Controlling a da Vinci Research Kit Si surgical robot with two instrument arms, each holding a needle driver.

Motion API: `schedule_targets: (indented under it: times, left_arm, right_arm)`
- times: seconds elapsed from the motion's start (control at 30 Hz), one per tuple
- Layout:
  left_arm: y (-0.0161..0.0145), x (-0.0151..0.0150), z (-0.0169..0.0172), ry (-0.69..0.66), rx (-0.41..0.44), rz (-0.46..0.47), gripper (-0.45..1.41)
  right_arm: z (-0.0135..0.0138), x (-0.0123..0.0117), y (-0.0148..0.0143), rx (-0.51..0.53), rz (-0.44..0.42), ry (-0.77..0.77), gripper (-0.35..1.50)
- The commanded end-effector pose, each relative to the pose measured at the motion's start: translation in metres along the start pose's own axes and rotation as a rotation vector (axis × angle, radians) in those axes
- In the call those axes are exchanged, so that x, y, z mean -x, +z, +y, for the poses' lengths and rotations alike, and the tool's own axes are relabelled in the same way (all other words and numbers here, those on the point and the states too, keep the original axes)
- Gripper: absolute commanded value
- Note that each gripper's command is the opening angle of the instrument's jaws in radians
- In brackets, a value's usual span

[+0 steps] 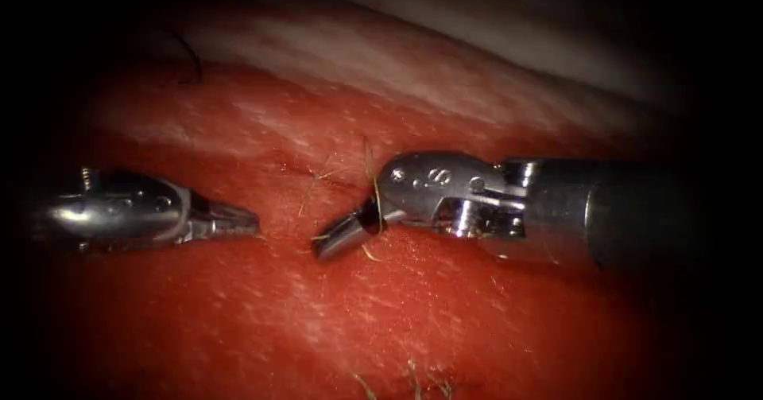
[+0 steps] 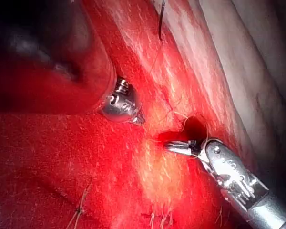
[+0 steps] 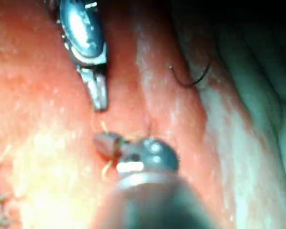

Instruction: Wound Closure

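Gripping thread (image 1: 372,179), right tool (image 1: 338,235); left tool (image 1: 238,219) empty, closed.

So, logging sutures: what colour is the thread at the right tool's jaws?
Pale tan thread, clearest from the endoscope.

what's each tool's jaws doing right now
Left arm's silver tool: shut, holding nothing.
Right arm's silver tool: shut on the thin tan thread.

A pale, softly folded surface (image 1: 509,30) lies beyond the lit field, running across the upper right of the endoscope view. Light pools at the centre and falls off into deep black at every edge, with darkness thickest along the left side and corners.
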Motion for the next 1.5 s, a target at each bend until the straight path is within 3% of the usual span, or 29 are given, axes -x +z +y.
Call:
schedule_targets:
  times: [0.03, 0.4, 0.77, 1.17, 1.5]
  left_arm:
    - [0.0003, 0.0005, 0.0011, 0.002, 0.003, 0.001, -0.35]
    - [-0.0067, 0.0024, 0.0097, 0.025, 0.019, -0.006, -0.35]
    - [-0.0129, 0.0041, 0.0131, 0.033, 0.013, -0.024, -0.35]
    - [-0.0147, 0.0042, 0.0169, 0.025, -0.003, -0.029, -0.35]
    - [-0.0165, 0.0028, 0.0233, 0.030, 0.021, -0.024, -0.35]
  right_arm:
    - [0.0012, -0.0003, 0.0000, 0.014, 0.012, 0.002, -0.35]
    - [0.0033, 0.0013, -0.0030, 0.078, 0.023, 0.023, -0.35]
    - [0.0054, 0.0041, -0.0050, 0.126, -0.014, 0.025, -0.35]
    - [0.0072, 0.0044, -0.0066, 0.221, -0.090, 0.046, -0.35]
    - [0.0075, 0.0050, -0.0071, 0.246, -0.092, 0.050, -0.35]
